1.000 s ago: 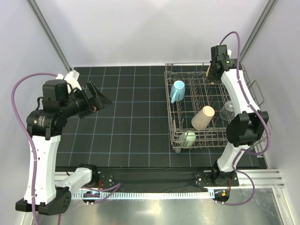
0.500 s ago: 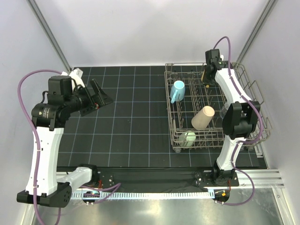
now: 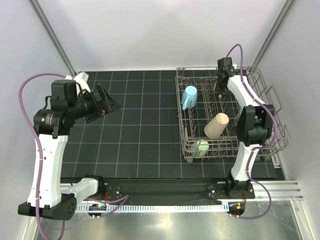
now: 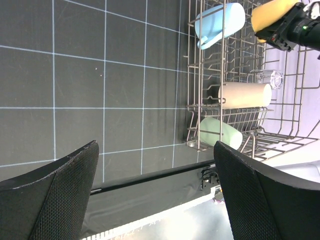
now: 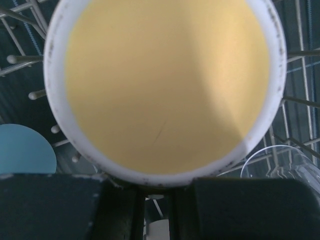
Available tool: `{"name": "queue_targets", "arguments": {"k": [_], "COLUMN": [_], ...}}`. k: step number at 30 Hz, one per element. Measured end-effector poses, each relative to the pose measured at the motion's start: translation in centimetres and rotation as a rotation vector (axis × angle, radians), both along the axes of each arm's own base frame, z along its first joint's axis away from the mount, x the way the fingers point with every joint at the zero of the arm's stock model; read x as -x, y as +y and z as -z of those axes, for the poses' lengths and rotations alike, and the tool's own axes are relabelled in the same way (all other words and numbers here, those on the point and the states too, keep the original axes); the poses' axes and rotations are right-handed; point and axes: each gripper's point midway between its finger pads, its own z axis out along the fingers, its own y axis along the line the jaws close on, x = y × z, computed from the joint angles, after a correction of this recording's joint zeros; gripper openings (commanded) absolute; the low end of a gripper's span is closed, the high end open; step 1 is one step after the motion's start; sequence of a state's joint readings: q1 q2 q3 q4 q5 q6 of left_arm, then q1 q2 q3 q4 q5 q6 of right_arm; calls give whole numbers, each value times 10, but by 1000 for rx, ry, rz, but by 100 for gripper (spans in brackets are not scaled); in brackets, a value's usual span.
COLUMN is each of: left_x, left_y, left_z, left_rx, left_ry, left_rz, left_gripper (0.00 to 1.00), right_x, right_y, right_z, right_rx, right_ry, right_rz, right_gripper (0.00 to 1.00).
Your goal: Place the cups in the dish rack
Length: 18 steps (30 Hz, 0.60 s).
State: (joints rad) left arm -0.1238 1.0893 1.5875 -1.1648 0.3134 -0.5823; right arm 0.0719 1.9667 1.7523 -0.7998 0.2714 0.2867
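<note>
The grey wire dish rack [image 3: 183, 131] stands at the right of the mat. In it lie a light blue cup [image 3: 189, 95], a tan tumbler [image 3: 216, 125] and a pale green cup [image 3: 201, 147]. My right gripper [image 3: 221, 80] is shut on the yellow mug [image 5: 165, 85] and holds it over the rack's far tines; the mug also shows in the left wrist view [image 4: 270, 12]. The clear glass [image 5: 280, 162] sits in the rack beside it. My left gripper [image 3: 107, 102] is open and empty, raised over the mat's left side.
The black gridded mat [image 3: 135, 130] covers the table. White walls enclose the left, back and right. The rack's raised wire side [image 3: 270, 97] is close to the right arm. A black rail [image 3: 165, 185] runs along the near edge.
My right gripper has moved left and lower over the rack's far end with the yellow mug. The left arm shifted slightly, then held still.
</note>
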Motion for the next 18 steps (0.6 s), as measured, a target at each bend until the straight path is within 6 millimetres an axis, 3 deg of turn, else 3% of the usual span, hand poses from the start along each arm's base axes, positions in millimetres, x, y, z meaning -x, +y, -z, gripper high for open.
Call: {"name": "queue_targets", "arguments": {"k": [7,12,18], "left_x": [-1,-2,-1], "left_y": [0,-1,-2], "left_z": [0,-4,-6], "left_rx": [1,9,29], "left_ry": [6,9,17], "left_rz": [-1,-8,-21], "left_gripper": [92,91,91], "right_x": [-3,-2,-4], "right_y": [2,4,6], "right_z": [31,47,44], "right_rx": [-14,-30,-45], "right_ry": [56,91,80], "right_rz": [1,14,31], "right_gripper": [9,21,56]}}
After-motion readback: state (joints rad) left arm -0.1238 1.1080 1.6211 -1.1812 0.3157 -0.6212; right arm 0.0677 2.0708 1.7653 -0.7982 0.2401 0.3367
